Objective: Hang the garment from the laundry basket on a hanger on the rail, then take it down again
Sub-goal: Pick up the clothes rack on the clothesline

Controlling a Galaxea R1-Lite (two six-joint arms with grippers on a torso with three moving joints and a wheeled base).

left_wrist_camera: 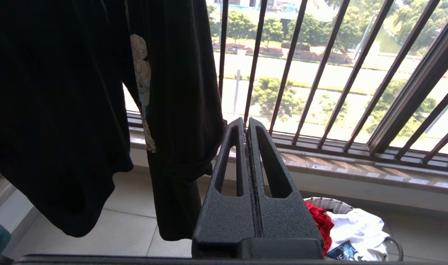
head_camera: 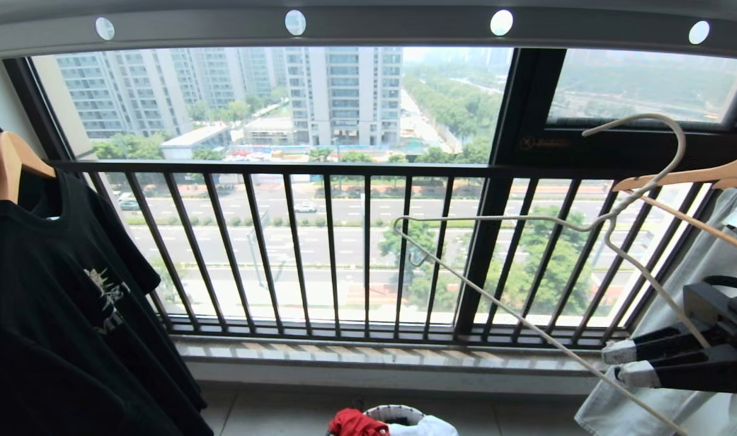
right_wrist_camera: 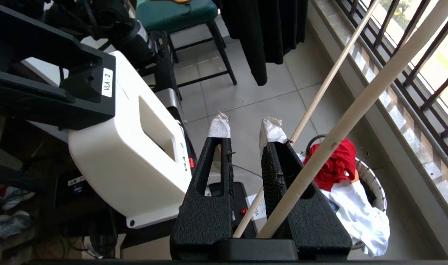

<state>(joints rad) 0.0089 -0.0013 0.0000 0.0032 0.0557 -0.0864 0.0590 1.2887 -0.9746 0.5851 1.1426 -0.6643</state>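
One red garment [head_camera: 356,422] lies bunched in the single laundry basket [head_camera: 398,413], draped over its near-left rim, with one white cloth [head_camera: 427,427] heaped beside it in the same basket. The basket is small and round, with a white rim and dark trim, and it stands on pale grey floor tiles just below the window sill. The garment's print is hidden in the folds.

One thin off-white wire hanger [head_camera: 586,225] is off the rail [head_camera: 368,27], tilted in the air at the right. The right hand [head_camera: 613,363] grips its sloping arm between narrow, tape-tipped fingers [right_wrist_camera: 219,125]. The rail runs overhead, grey, with four round holes showing.

Two wooden hangers are in view: one at the left [head_camera: 8,160] carries a black T-shirt [head_camera: 71,303], and one at the right [head_camera: 701,175] carries a pale garment [head_camera: 695,266]. A black barred railing [head_camera: 320,254] fronts the window.

The left hand [left_wrist_camera: 246,127] is parked low near the black T-shirt, its fingers pressed together and holding nothing. In the right wrist view, a green-seated chair [right_wrist_camera: 179,14] stands behind.
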